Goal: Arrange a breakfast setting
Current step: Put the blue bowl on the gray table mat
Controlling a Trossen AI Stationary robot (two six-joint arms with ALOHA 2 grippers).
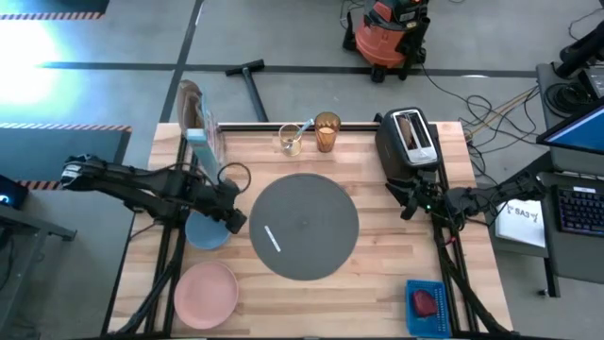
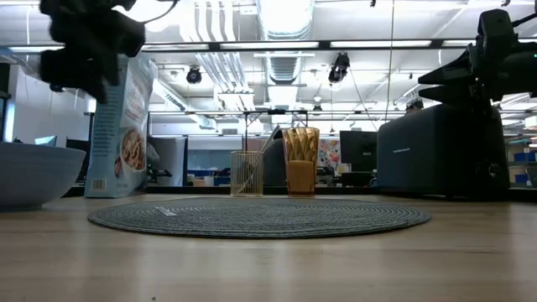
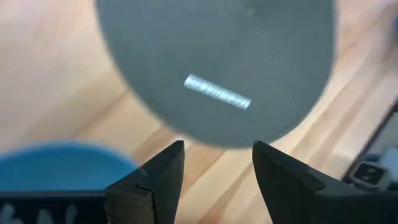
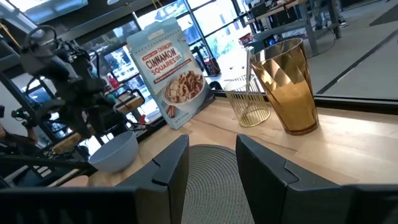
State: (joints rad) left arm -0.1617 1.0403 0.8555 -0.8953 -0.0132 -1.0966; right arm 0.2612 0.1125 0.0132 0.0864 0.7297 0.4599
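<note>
The round dark-grey mat (image 1: 304, 225) lies at the table's middle. The small blue bowl (image 1: 202, 232) stands just left of it, and the pink plate (image 1: 206, 295) lies at the near left. The amber tumbler (image 1: 327, 132) stands at the far edge. The light-blue spoon (image 1: 304, 126) sticks out of the gold wire holder beside the tumbler. The small red food piece (image 1: 424, 302) lies in a blue tray at the near right. A brown strip shows in the toaster's slot (image 1: 411, 132). My left gripper (image 3: 217, 168) hovers open and empty above the bowl's right rim and the mat's left edge. My right gripper (image 4: 211, 162) is open and empty, right of the mat, near the toaster.
The black toaster (image 1: 408, 144) stands at the far right. A cereal bag (image 1: 200, 123) stands upright at the far left, behind the bowl. The blue tray (image 1: 427, 304) lies at the near right corner. Bare wood shows in front of the mat.
</note>
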